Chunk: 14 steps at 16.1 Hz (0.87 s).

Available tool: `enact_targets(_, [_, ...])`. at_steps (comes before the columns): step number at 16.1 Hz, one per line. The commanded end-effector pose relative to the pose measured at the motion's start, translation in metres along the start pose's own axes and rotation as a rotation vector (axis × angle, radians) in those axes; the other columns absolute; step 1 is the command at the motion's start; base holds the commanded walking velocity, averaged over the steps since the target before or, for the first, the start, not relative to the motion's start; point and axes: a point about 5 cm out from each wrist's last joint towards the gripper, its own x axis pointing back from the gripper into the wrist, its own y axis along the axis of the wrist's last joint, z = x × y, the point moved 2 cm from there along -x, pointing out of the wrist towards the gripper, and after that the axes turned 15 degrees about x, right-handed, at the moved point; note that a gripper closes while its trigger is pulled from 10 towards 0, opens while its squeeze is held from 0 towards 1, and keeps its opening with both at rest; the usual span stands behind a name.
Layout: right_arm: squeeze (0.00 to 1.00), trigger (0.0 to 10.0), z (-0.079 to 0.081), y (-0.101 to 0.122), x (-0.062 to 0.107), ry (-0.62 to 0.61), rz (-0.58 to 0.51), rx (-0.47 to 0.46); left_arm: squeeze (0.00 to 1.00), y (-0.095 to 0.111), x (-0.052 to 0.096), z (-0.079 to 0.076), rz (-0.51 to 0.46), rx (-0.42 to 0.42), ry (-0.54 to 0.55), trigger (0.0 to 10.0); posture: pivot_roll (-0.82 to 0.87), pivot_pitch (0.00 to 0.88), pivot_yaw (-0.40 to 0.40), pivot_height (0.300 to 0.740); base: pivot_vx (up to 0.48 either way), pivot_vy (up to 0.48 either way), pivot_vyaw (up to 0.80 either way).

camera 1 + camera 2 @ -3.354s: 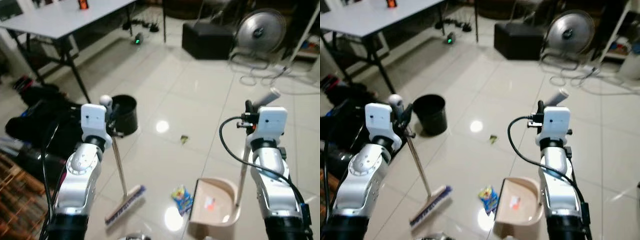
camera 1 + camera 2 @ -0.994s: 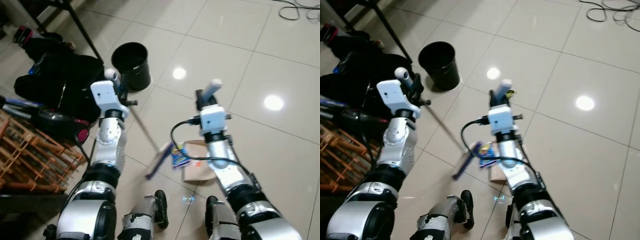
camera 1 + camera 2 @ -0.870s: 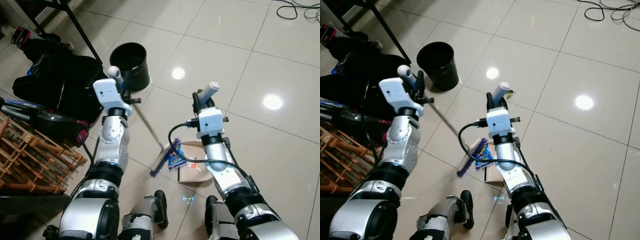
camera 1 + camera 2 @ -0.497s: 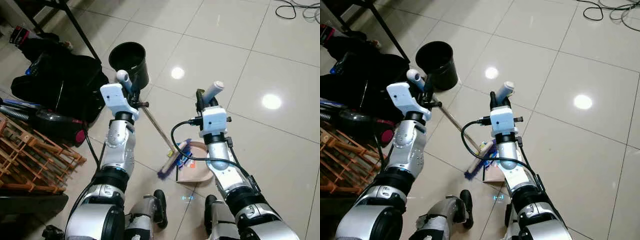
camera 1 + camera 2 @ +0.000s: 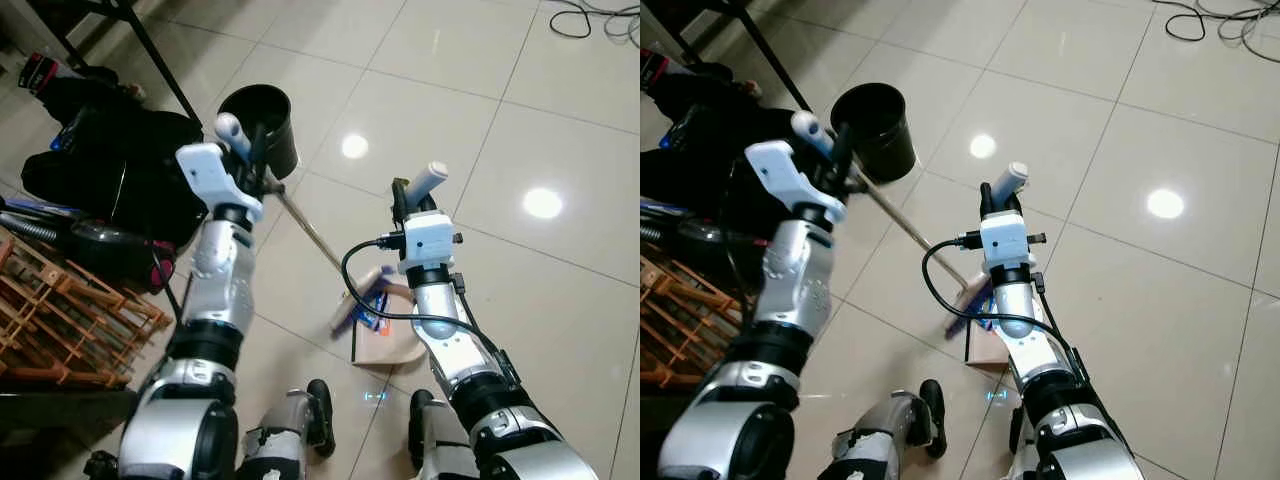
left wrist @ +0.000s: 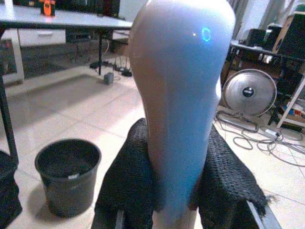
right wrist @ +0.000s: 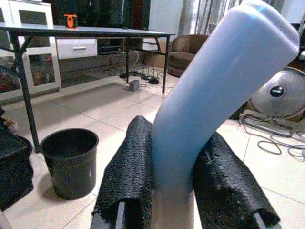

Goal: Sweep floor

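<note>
Plainly, the left gripper [image 6: 174, 191] was clamped on the pale rounded grip of the long thin-shafted broom [image 5: 305, 228], its black padded fingers [image 6: 125, 181] pressed against both sides of the handle top. The right gripper [image 7: 174, 191] was likewise closed around the pale blue-white upright handle of the beige plastic dustpan [image 5: 385, 340], which sat on the glossy tiled floor [image 5: 520, 130] just in front of the robot's feet. The broom ran down at a slant to its bristle head [image 5: 352, 305], lying at the dustpan's open mouth, where a small blue wrapper [image 5: 372, 312] lay touching the pan's lip. Both tools looked light and rigid; the smooth handles seemed liable to twist in the pads, so a hold near the top, as taken, probably suited sweeping leverage. A round black bin [image 5: 873, 128] stood well apart beyond the left arm. No brand or writing could be read; the wrapper's print was too small.
</note>
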Motion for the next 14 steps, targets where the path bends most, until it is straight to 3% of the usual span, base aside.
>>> enact_targets(1, [0.00,10.0,0.007,-0.007,0.006,0.025,0.051,-0.007,0.00,0.020,-0.006,0.002,-0.060,-0.035,-0.031,10.0,0.13,0.300,0.180,0.740,0.000,0.000,0.00])
enact_targets(5, [0.00,10.0,0.006,-0.009,0.008,0.021,0.064,-0.010,0.00,0.018,-0.005,0.010,-0.039,-0.117,-0.031,10.0,0.12,0.304,0.182,0.740,0.000,0.000,0.00])
enact_targets(8, [0.00,10.0,0.005,-0.009,0.009,0.020,0.063,-0.011,0.00,-0.004,0.004,0.012,0.029,-0.193,-0.024,10.0,0.11,0.308,0.177,0.740,0.000,0.000,0.00])
enact_targets(12, [0.00,10.0,0.006,-0.008,0.012,0.023,0.058,-0.014,0.00,-0.037,0.019,0.007,0.111,-0.177,0.003,10.0,0.07,0.304,0.170,0.740,0.000,0.000,0.00])
enact_targets(14, [0.00,10.0,0.006,-0.007,0.014,0.028,0.053,-0.015,0.00,-0.050,0.024,-0.003,0.133,-0.122,-0.003,10.0,0.06,0.302,0.167,0.740,0.000,0.000,0.00])
